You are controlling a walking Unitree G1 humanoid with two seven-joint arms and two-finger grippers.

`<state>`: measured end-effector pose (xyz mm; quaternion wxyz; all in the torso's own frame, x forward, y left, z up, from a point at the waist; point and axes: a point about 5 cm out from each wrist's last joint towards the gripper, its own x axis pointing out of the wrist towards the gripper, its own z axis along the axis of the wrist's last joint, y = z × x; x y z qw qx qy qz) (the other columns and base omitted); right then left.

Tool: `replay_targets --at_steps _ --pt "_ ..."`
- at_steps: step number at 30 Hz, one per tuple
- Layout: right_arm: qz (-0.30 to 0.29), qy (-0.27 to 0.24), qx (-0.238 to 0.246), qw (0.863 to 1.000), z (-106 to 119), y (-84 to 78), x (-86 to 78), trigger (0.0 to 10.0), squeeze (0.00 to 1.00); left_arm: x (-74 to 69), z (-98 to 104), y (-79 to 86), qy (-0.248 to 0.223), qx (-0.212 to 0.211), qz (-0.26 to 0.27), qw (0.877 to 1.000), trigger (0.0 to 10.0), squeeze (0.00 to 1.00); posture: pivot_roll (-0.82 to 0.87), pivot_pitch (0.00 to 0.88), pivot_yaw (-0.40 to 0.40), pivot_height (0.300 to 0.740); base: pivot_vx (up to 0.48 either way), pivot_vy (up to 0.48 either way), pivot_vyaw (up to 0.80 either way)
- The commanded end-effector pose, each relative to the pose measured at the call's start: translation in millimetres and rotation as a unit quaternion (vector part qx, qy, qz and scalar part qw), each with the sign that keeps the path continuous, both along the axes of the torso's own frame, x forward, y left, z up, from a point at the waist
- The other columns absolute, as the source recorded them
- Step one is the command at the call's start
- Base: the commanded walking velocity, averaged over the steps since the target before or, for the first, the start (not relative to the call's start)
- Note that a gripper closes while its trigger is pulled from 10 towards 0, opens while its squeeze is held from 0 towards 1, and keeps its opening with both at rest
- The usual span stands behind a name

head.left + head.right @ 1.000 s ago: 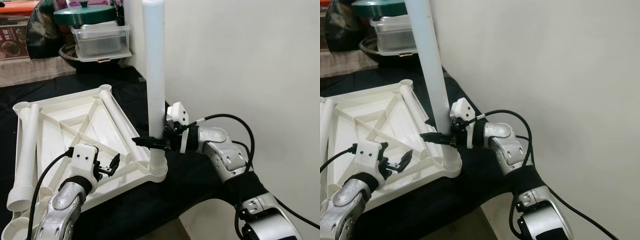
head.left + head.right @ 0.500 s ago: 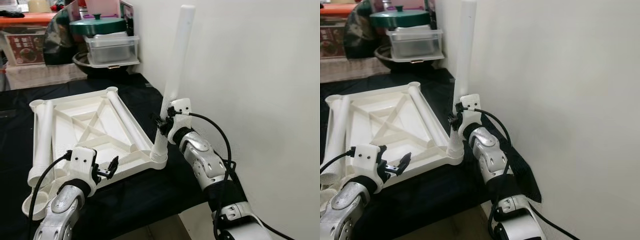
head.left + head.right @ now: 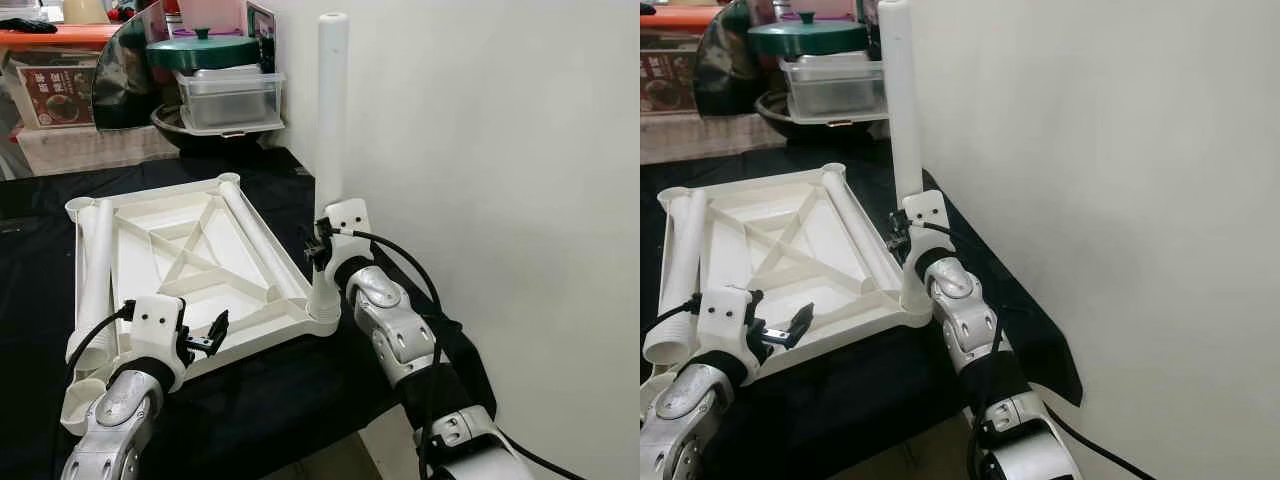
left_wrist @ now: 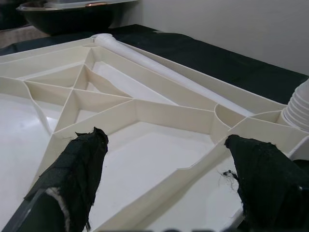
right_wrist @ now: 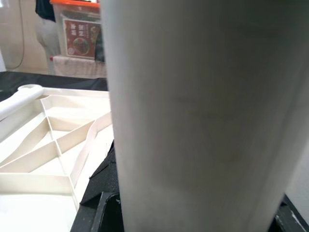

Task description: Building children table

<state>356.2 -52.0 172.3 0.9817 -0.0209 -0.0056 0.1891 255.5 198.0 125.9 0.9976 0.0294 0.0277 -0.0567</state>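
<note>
Tabletop (image 3: 190, 250), white and upturned with ribs showing, lies on a black-draped desk (image 3: 290, 390). Upright leg (image 3: 331, 130) stands in its near right corner socket, clasped by the right gripper (image 3: 318, 250). Left gripper (image 3: 205, 338), fingers parted, hovers at the near edge. Two legs (image 3: 95, 270) lie inside.

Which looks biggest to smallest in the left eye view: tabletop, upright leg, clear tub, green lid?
1. tabletop, widest spread by far.
2. upright leg, long but thin.
3. clear tub and green lid look about alike; both sit farther back, so I would not rank them against each other.
</note>
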Motion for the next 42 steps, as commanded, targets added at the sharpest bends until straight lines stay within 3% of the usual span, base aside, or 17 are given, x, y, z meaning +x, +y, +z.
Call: replay_targets --at_steps 1,5,6,7,8,9,18,20,23,24,25,26,28,31,32,34,42 --pt "-0.037 0.081 -0.038 0.995 -40.6 -15.7 -3.8 10.0 0.0 0.5 -3.5 2.3 0.013 0.008 0.001 1.0 10.0 0.0 0.05 0.0 -0.058 0.74 0.0 0.0 0.0" --pt "-0.019 0.07 -0.017 0.997 -36.2 -13.0 -4.2 10.0 0.0 1.4 -3.5 2.8 0.014 0.009 0.001 1.0 10.0 0.0 0.04 0.0 -0.053 0.74 0.0 0.0 0.0" --pt "0.005 0.06 0.0 0.998 -30.8 -9.9 -4.3 10.0 0.0 1.9 -3.4 2.7 0.014 0.009 0.0 1.0 10.0 0.0 0.04 0.0 -0.052 0.74 0.0 0.0 0.0" --pt "0.127 0.033 0.023 0.991 -15.7 2.0 -10.6 10.0 0.0 2.6 -2.6 2.3 0.013 0.008 -0.002 1.0 10.0 0.0 0.04 0.0 -0.052 0.74 0.0 0.0 0.0" --pt "0.127 0.033 0.023 0.991 -15.7 2.0 -10.6 10.0 0.0 2.6 -2.6 2.3 0.013 0.008 -0.002 1.0 10.0 0.0 0.04 0.0 -0.052 0.74 0.0 0.0 0.0" --pt "0.207 0.013 0.028 0.978 -6.6 4.6 -16.9 10.0 0.0 2.8 -2.8 2.1 0.013 0.007 -0.003 1.0 10.0 0.0 0.03 0.0 -0.045 0.74 0.0 0.0 0.0" --pt "0.374 -0.013 -0.016 0.927 -0.1 -9.0 -34.2 10.0 0.0 4.1 -2.5 2.9 0.013 0.007 -0.005 1.0 10.0 0.0 0.03 0.0 -0.052 0.74 0.0 0.0 0.0" --pt "0.418 -0.01 -0.025 0.908 -0.5 -11.3 -41.3 10.0 0.0 4.4 -2.0 3.5 0.012 0.006 -0.005 1.0 10.0 0.0 0.03 0.0 -0.052 0.74 0.0 0.0 0.0" --pt "0.515 -0.011 -0.052 0.856 -0.2 -10.8 -56.8 10.0 0.0 3.0 -3.2 2.1 0.014 0.0 -0.008 1.0 10.0 0.0 0.04 0.0 -0.054 0.74 0.0 0.0 0.0" --pt "0.515 -0.011 -0.052 0.856 -0.2 -10.8 -56.8 10.0 0.0 3.0 -3.2 2.1 0.014 0.0 -0.008 1.0 10.0 0.0 0.04 0.0 -0.054 0.74 0.0 0.0 0.0" --pt "0.547 -0.011 -0.061 0.835 1.3 -10.7 -61.1 10.0 0.0 2.6 -3.4 1.3 0.015 0.0 -0.011 1.0 10.0 0.0 0.04 0.0 -0.055 0.74 0.0 0.0 0.0" --pt "0.547 -0.011 -0.061 0.835 1.3 -10.7 -61.1 10.0 0.0 2.6 -3.4 1.3 0.015 0.0 -0.011 1.0 10.0 0.0 0.04 0.0 -0.055 0.74 0.0 0.0 0.0" --pt "0.592 -0.011 -0.087 0.801 4.3 -11.4 -65.3 10.0 0.0 2.3 -3.2 1.1 0.015 -0.001 -0.014 1.0 10.0 0.0 0.04 0.0 -0.058 0.74 0.0 0.0 0.0" --pt "0.614 -0.01 -0.102 0.782 6.9 -12.1 -66.1 10.0 0.0 2.3 -2.8 1.4 0.015 -0.001 -0.015 1.0 10.0 0.0 0.05 0.0 -0.059 0.74 0.0 0.0 0.0" --pt "0.643 -0.012 -0.122 0.756 15.4 -11.8 -63.5 10.0 0.0 1.9 -2.0 2.1 0.014 -0.002 -0.014 1.0 10.0 0.0 0.06 0.0 -0.072 0.74 0.0 0.0 0.0" --pt "0.643 -0.012 -0.122 0.756 15.4 -11.8 -63.5 10.0 0.0 1.9 -2.0 2.1 0.014 -0.002 -0.014 1.0 10.0 0.0 0.06 0.0 -0.072 0.74 0.0 0.0 0.0" --pt "0.693 0.015 -0.125 0.71 23.3 -6.8 -58.9 10.0 0.0 -0.9 -4.0 0.7 0.017 -0.006 -0.01 1.0 10.0 0.0 0.08 0.0 -0.089 0.74 0.0 0.0 0.0"
